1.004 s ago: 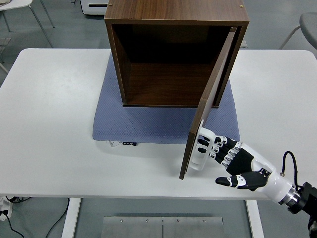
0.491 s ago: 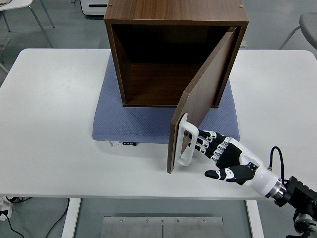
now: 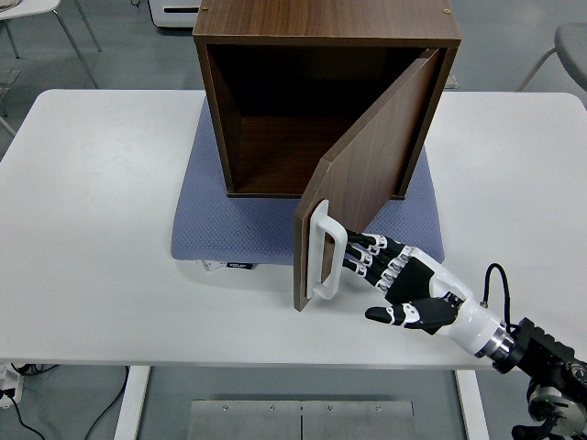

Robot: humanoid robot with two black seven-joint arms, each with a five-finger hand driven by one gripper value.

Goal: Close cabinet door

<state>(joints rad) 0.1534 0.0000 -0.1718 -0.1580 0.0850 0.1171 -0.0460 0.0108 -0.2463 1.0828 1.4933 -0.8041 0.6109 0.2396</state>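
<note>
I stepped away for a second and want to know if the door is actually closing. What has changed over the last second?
The door has swung leftward toward closing, its free edge now further left, though it is still well open. The right robot hand followed it left, fingertips against the door by the white handle, pushing, not grasping. The cabinet, blue mat and table stayed put.
</note>
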